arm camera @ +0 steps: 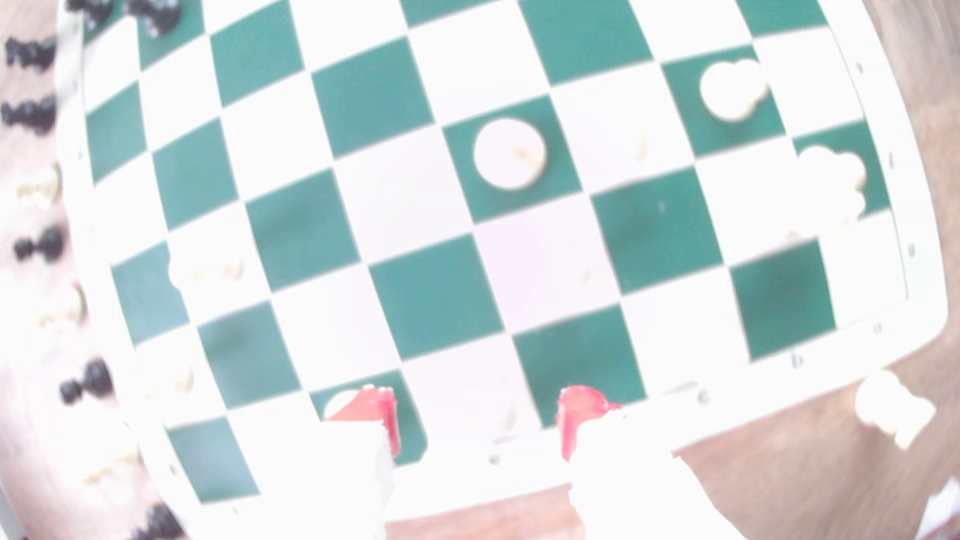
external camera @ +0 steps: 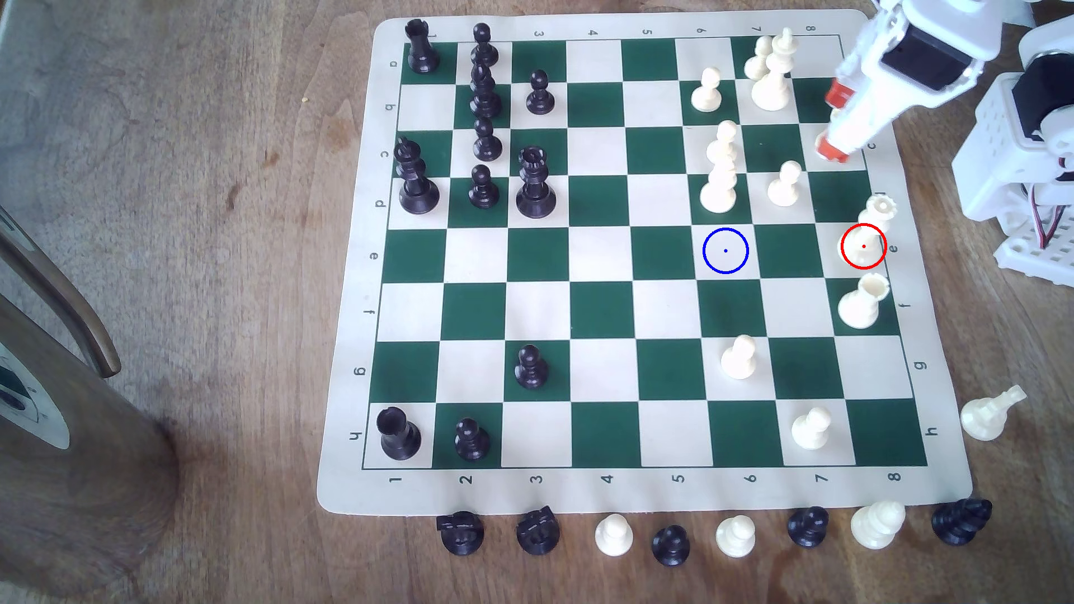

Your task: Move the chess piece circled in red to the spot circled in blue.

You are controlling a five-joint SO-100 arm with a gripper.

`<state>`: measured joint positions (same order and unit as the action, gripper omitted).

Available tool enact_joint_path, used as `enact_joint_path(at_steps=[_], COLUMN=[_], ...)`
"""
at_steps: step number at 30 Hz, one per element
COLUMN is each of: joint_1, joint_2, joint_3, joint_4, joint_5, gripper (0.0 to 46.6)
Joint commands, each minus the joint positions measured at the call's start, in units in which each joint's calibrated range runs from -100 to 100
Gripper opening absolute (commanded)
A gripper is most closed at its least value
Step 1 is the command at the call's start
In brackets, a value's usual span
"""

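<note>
The cream piece with a notched ring crown [external camera: 876,219] stands upright on a cream square at the board's edge on the exterior view's right, its base ringed by the red circle. The blue circle with its dot [external camera: 725,250] marks a bare cream square in the same row, two squares to the exterior view's left. My gripper [external camera: 834,121] hovers over the board's far right corner, well above the circled piece in that view. Its red-tipped fingers [arm camera: 382,413] stand apart with nothing between them. The wrist view is blurred and washed out, and my gripper [arm camera: 480,415] hangs open over the board's edge.
A cream rook [external camera: 862,303] stands one square nearer than the circled piece, and a cream pawn [external camera: 784,184] and taller cream pieces [external camera: 720,174] stand beyond the blue spot. Captured pieces line the board's near edge. A cream piece [external camera: 990,414] lies off the board. The arm's base [external camera: 1023,151] is at right.
</note>
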<state>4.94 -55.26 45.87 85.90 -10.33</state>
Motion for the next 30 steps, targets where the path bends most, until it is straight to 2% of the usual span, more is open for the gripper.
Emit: enact_joint_path(at_steps=[1, 6, 11, 19, 30], joint_1=[-0.6, -2.01, -5.92, -9.83, -11.94], joint_2=[0.67, 2.2, 5.68, 6.28, 7.72], joint_3=[-1.62, 1.82, 5.72, 10.16, 11.25], joint_4=[3.87, 5.09, 3.62, -1.29, -2.19], joint_5=[-0.24, -1.27, -3.61, -6.3, -6.84], gripper=[14.7, 13.8, 16.8, 18.2, 17.4])
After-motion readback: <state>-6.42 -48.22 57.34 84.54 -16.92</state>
